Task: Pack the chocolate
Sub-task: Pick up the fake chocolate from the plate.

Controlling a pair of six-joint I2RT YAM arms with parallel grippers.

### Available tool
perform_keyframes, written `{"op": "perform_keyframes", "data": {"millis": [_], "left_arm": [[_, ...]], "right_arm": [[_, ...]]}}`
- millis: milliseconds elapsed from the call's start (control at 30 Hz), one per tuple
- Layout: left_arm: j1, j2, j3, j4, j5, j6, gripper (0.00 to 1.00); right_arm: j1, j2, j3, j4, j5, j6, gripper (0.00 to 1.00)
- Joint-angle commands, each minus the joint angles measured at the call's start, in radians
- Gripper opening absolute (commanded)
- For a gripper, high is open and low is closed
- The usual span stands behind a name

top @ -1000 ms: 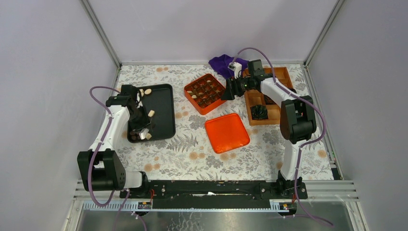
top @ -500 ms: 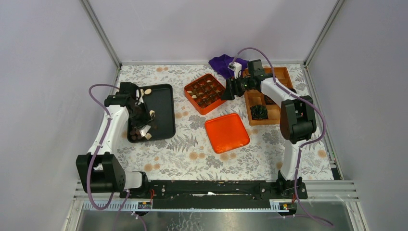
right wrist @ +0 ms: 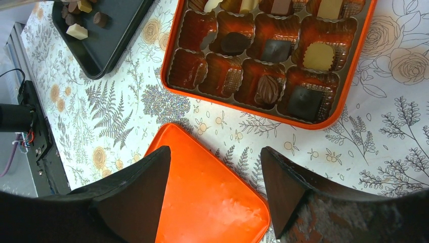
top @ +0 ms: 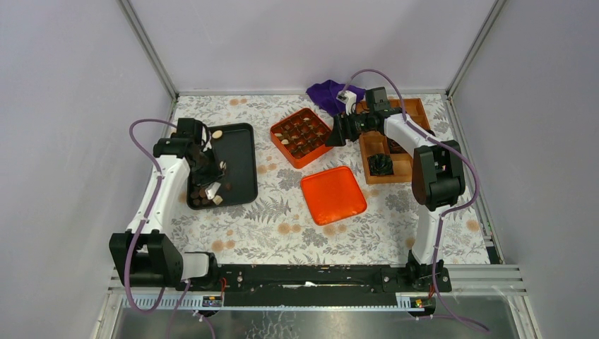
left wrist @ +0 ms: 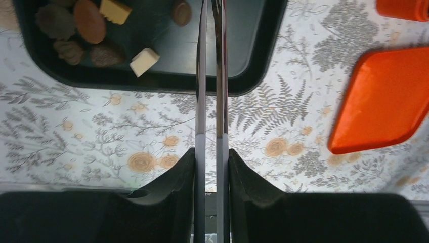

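Left tool (left wrist: 211, 15), over the black tray (left wrist: 243, 40), is nearly closed; right tool (right wrist: 215, 154) is held open above the chocolate (right wrist: 267, 87).

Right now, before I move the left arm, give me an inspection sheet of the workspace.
Surface: floral tablecloth.
Job's things: loose chocolate in the black tray; more in the orange box, several cells empty; orange lid off, beside it.
Clutter: purple cloth, wooden tray at the far right.
Grippers: left gripper over the tray, blades nearly together, tips out of view; right gripper open, empty, near the box.
Cables: purple cables looped along both arms.
Surroundings: plain grey walls.
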Motion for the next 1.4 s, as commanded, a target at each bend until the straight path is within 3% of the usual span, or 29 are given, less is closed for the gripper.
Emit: {"op": "perform_keyframes", "data": {"millis": [0, 267, 933, 1367], "left_arm": [[-0.003, -0.008, -0.007, -0.054, -0.107, 0.016, 0.28], [-0.002, 0.055, 0.030, 0.031, -0.120, 0.094, 0.34], [-0.003, 0.171, 0.132, 0.068, -0.235, 0.301, 0.45], [0.000, 0.243, 0.134, 0.098, -0.214, 0.333, 0.49]], "right_arm": [[-0.005, -0.062, 0.013, 0.010, -0.030, 0.006, 0.73], [-0.004, -0.060, 0.007, 0.016, -0.033, 0.010, 0.73], [-0.007, -0.056, 0.007, 0.015, -0.030, 0.008, 0.73], [-0.010, -0.059, 0.008, 0.011, -0.027, 0.005, 0.73]]}}
